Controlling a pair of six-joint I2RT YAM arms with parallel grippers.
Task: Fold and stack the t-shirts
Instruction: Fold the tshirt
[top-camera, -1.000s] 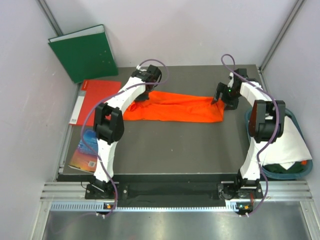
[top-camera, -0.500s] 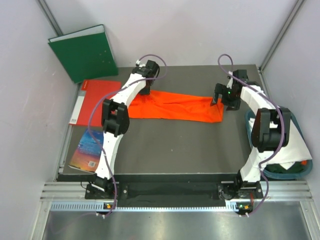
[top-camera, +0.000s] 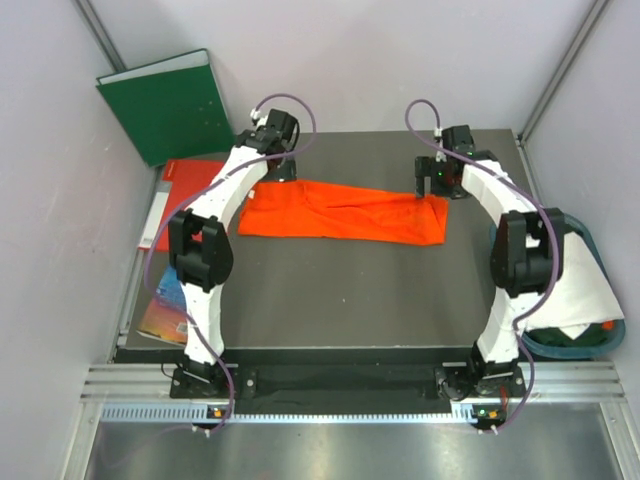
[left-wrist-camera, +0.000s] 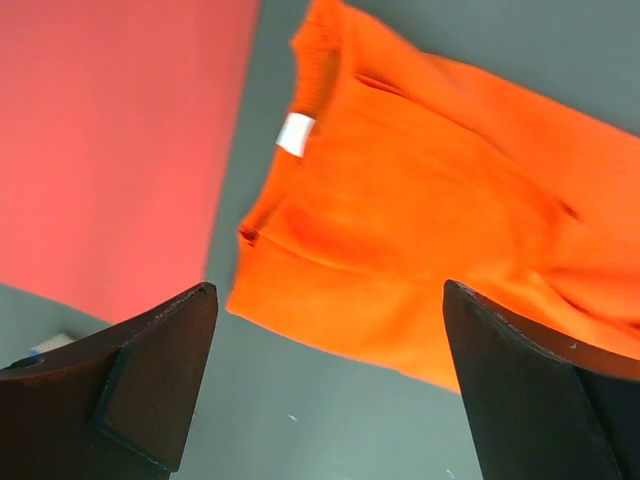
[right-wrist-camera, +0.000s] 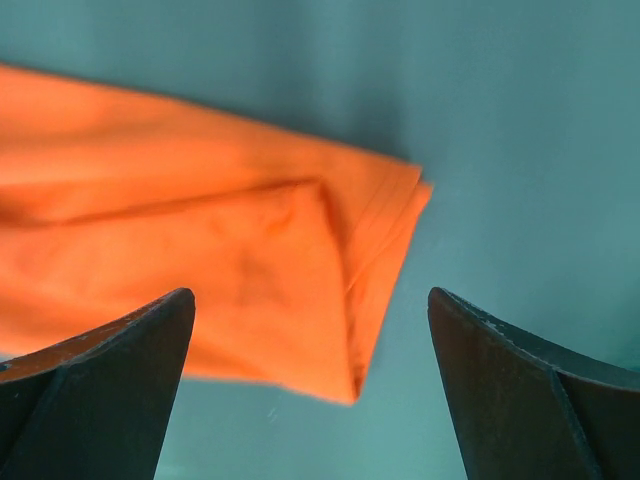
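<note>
Left pincer (left-wrist-camera: 328, 295), right pincer (right-wrist-camera: 310, 297), both agape, above ends of orange t-shirt (top-camera: 345, 212)

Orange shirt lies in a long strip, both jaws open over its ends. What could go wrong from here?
The orange shirt is wrinkled and its right end's layers look uneven, so the next fold may come out crooked.
Its collar end lies close to the red folder; the left jaws might catch that instead.
The white shirt drapes from the basket beside the right arm, which could drag it.
</note>
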